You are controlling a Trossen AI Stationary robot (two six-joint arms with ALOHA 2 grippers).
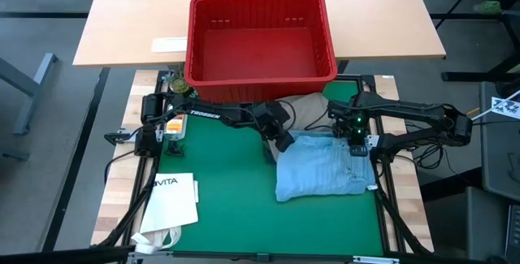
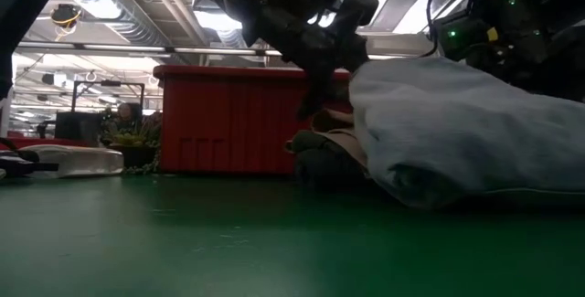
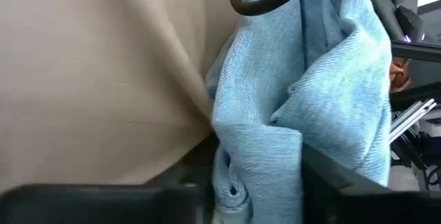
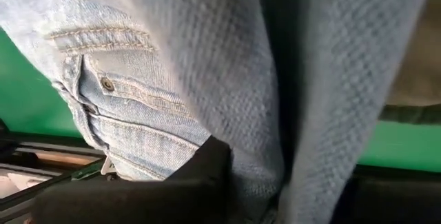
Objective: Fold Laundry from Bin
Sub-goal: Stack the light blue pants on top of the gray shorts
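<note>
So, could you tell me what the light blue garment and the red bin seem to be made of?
The light blue garment looks like denim: twill weave, stitched seams, a metal rivet. The red bin looks like moulded plastic, smooth and slightly glossy, with ribbed walls.

Your left arm reaches from the left edge of the high view toward the centre, its left gripper (image 1: 283, 140) angled down with denim between the fingers. Your right arm bends in from the right edge, and the right gripper (image 1: 357, 146) points down right of centre, clamped on denim.
</note>
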